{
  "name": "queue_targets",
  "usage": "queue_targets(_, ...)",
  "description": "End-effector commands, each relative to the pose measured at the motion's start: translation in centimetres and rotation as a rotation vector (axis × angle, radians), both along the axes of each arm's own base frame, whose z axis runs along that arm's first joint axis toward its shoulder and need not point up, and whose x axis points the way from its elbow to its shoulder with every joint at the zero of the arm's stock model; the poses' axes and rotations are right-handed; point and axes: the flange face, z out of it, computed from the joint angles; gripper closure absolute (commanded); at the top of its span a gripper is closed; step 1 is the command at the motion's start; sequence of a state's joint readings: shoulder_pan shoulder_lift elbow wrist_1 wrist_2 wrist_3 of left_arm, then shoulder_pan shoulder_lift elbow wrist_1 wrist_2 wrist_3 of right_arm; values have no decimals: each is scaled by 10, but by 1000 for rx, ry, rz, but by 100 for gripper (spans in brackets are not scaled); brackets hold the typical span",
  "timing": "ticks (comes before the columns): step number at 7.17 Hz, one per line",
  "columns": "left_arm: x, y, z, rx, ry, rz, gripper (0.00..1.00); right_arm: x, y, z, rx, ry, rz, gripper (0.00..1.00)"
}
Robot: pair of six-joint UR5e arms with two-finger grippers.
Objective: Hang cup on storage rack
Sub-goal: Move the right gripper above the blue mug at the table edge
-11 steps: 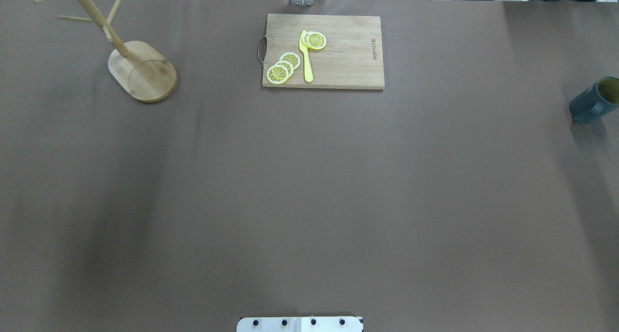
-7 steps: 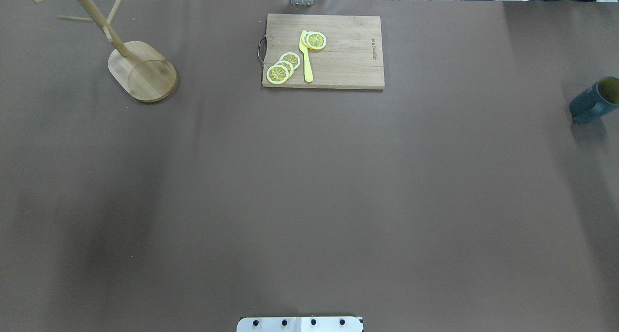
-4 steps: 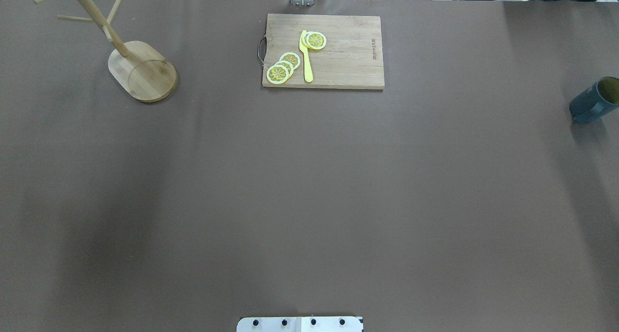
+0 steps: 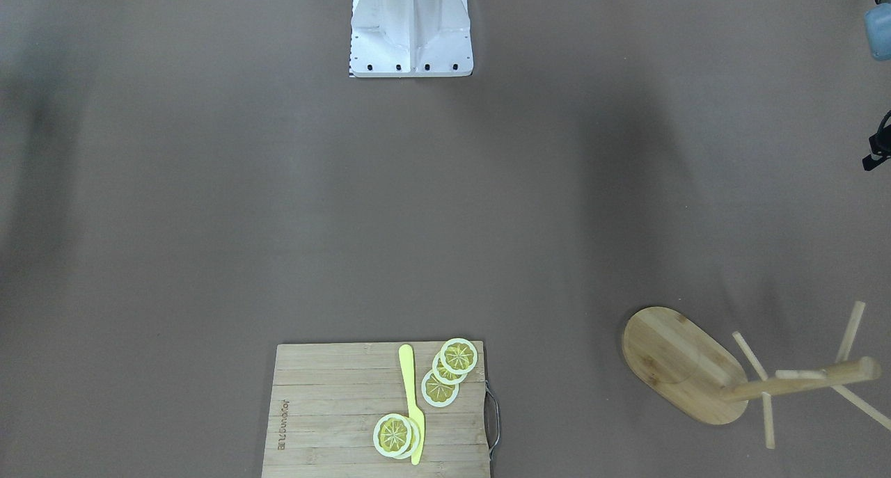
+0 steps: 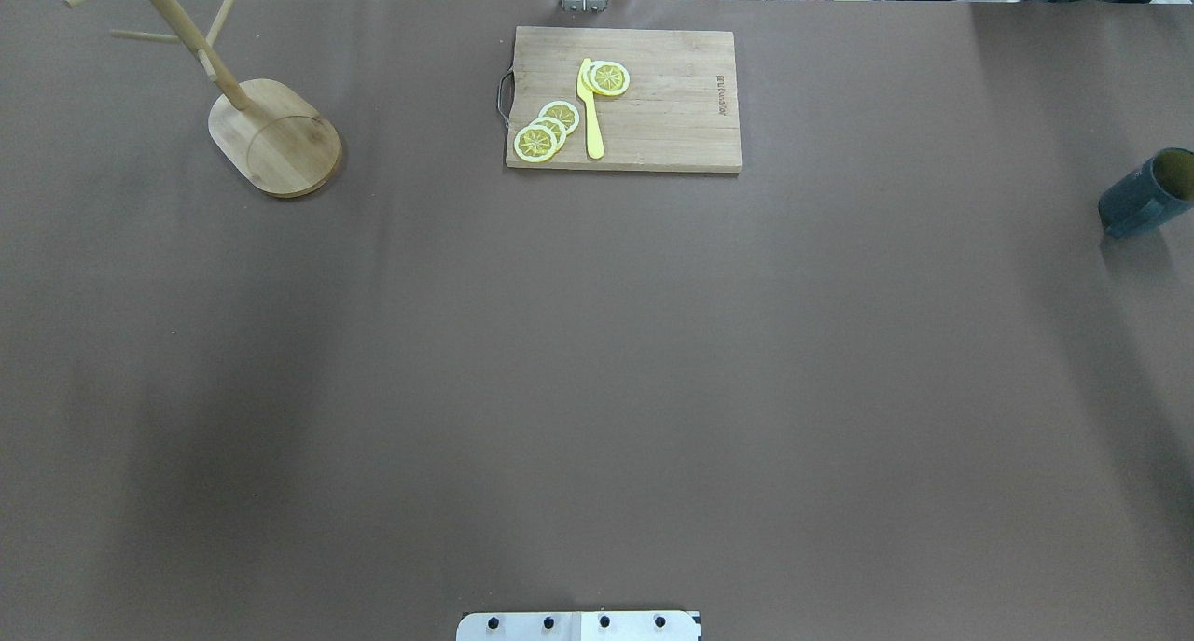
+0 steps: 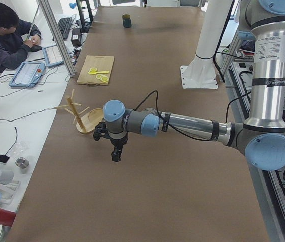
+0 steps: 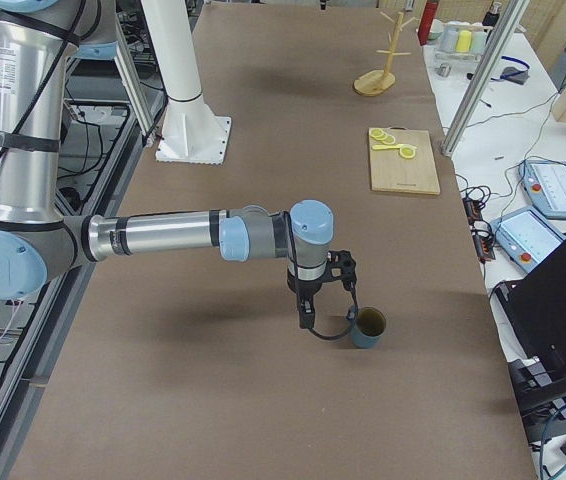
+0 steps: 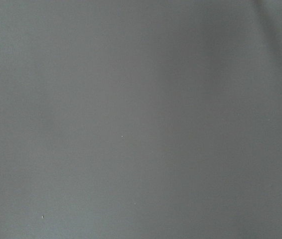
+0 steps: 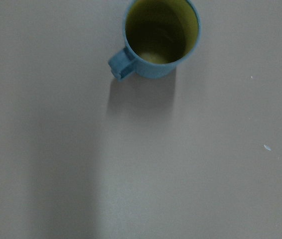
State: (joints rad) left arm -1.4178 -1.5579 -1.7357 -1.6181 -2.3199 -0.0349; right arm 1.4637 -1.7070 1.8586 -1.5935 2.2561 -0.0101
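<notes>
Dark slate-blue ribbed mug [image 7: 368,328]: upright on your table's [image 5: 597,389] right part, just beside the right gripper [image 7: 308,318], apart from its fingers. Finger spread, right gripper and left gripper [image 6: 116,154]: cannot tell. Light bamboo mug tree [image 5: 275,142]: far left corner. Wooden cutting board [image 5: 672,109]: stamp [image 5: 720,98] unreadable.

left arm [image 6: 188,125], right arm [image 7: 153,235]: silver tubes, light-blue joint caps | cables [image 6: 155,92]: black | pedestal [image 4: 411,26]: white, dark screws
</notes>
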Motion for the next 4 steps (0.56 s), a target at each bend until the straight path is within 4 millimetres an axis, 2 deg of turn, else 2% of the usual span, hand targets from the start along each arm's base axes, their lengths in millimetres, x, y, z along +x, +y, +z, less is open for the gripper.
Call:
queue_targets(1,0,-6,-30,88,13,-4,1,-2,-21,-58,118,-12,4,0)
queue_targets(3,-1,-14,-45,199,24,-8,1,-4,-37,-78,162,-20,2,0)
queue_targets(4,-2,-19,-59,315,35,-10,1,-4,-35,-78,180,-19,3,0)
